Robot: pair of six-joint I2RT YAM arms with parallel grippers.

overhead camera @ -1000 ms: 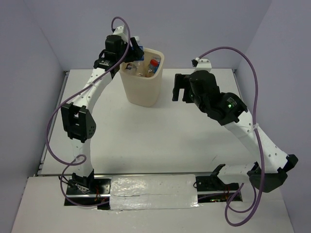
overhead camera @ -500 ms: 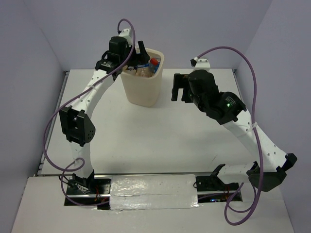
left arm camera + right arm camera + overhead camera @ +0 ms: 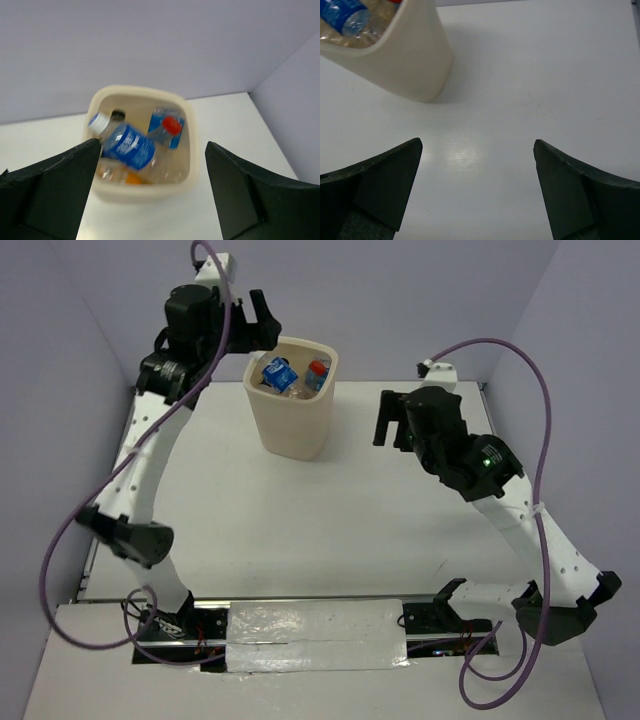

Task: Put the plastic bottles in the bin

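Note:
The cream bin [image 3: 291, 428] stands at the back of the table. It holds several plastic bottles: a blue-labelled one [image 3: 129, 146] lies on top, beside a red-capped one [image 3: 171, 125]. A black cap [image 3: 118, 116] and an orange bit [image 3: 132, 178] show underneath. My left gripper [image 3: 262, 322] hangs open and empty, up and to the left of the bin's rim [image 3: 142, 192]. My right gripper [image 3: 390, 435] is open over bare table to the right of the bin [image 3: 415, 60], nothing between its fingers. No bottle lies on the table.
Purple walls close in the back and both sides. The white table [image 3: 330, 520] runs forward to a taped strip [image 3: 315, 635] between the arm bases. Purple cables loop off both arms.
The left gripper opened and let go of the blue-labelled bottle, which now lies in the bin. The left arm then rose and drew back to the left. The right arm shifted slightly right.

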